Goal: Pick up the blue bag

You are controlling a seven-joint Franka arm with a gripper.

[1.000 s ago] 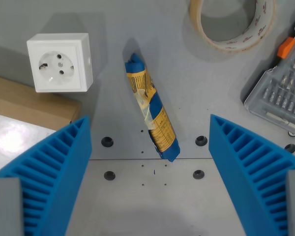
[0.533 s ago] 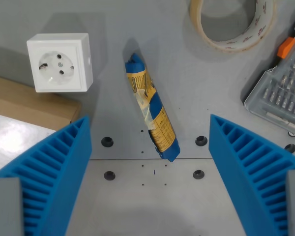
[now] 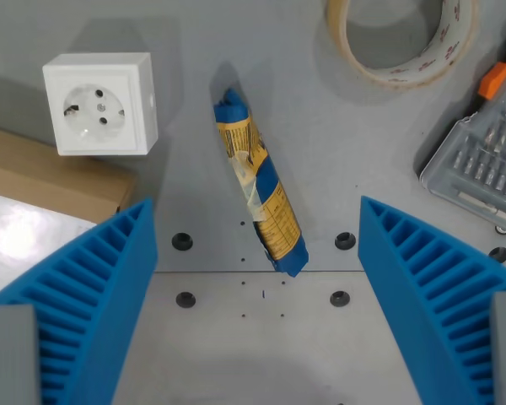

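Wrist view shows me the gripper (image 3: 257, 295) spread wide and empty above the blue bag (image 3: 260, 183), a slim, soft-looking, probably light packet lying diagonally on the grey table (image 3: 354, 152), so I'd pinch across its narrow middle.

blue bag (image 3: 260, 182) with yellow label, ribbed blue jaws, white socket (image 3: 99, 105), perhaps brown cardboard (image 3: 51, 179)
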